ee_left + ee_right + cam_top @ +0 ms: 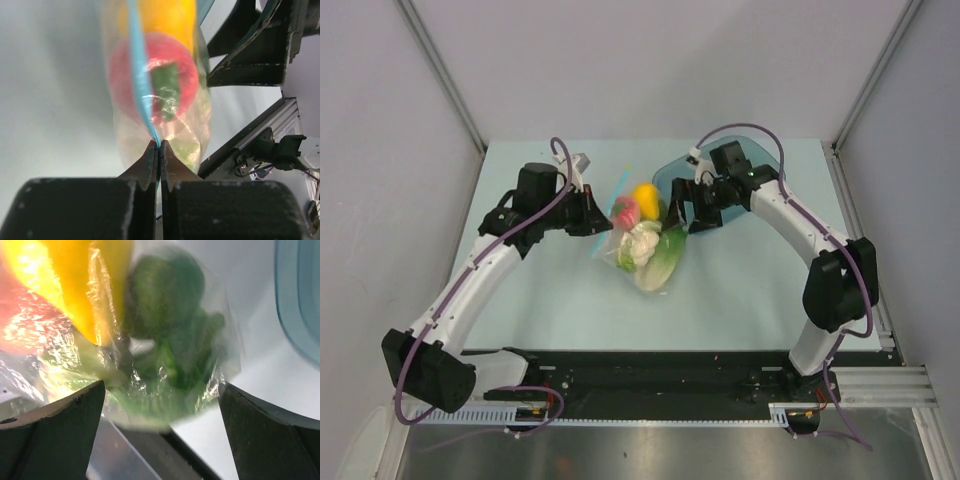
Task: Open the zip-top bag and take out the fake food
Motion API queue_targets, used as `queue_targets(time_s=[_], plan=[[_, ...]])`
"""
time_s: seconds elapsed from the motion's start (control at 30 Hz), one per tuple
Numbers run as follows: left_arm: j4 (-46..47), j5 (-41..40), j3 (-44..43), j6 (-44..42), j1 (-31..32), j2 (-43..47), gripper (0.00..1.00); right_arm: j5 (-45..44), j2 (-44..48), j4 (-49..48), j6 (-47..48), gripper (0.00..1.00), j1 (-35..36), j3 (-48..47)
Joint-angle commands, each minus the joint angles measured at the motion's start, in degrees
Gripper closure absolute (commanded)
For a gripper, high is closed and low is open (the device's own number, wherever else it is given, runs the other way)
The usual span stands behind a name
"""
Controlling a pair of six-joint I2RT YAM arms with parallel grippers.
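Zip-top bag (642,240) is seen mid-table between both grippers, apparently not yet opened. Fake food (645,200) (yellow fruit, red piece, green cabbage) is held inside. Left gripper (159,150) is clamped on the blue zip strip (140,85). Right gripper (162,395) is spread wide with the bag just ahead, nothing gripped. Step judged: securing the mouth. Next, the opposite lip should be pinched by the right gripper and pulled apart. Teal tray (775,165) is set behind. Pale table (750,290), grey walls (620,70).
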State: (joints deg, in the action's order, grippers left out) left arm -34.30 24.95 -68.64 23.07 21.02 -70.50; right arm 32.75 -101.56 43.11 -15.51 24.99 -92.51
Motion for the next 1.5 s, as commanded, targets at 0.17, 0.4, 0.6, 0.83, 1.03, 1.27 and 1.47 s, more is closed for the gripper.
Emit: queue_targets(time_s=[0.17, 0.4, 0.6, 0.83, 1.03, 1.27, 1.47], plan=[[1.52, 0.45, -0.88, -4.44, 0.34, -0.16, 1.00, -2.77, 7.16, 5.57, 6.10, 0.00, -4.43, 9.18], [1.79, 9.85, -1.67, -7.42, 0.43, 0.27, 1.00, 6.68, 10.59, -9.39, 4.62, 0.00, -5.48, 11.56], [1.62, 13.12, 1.32, -7.78, 1.48, 1.85, 1.00, 7.68, 7.61, -32.37, 0.84, 0.00, -2.32, 12.62], [5.90, 9.33, 3.68, 3.36, 3.94, 1.68, 1.00, -6.96, 8.22, -31.88, -15.34, 0.00, 3.28, 9.82], [12.24, -3.74, 7.99, 13.49, 11.67, 3.09, 1.00, -25.18, 6.47, -25.54, -17.72, 0.00, 12.70, 5.77], [13.81, -10.44, 9.93, 15.86, 14.49, 4.49, 1.00, -32.22, -0.75, -12.01, -12.27, 0.19, 16.49, -5.31], [16.19, -9.13, 11.42, 14.90, 14.93, 6.69, 0.87, -29.79, 1.54, -16.12, -4.99, 0.51, 16.40, -1.01]])
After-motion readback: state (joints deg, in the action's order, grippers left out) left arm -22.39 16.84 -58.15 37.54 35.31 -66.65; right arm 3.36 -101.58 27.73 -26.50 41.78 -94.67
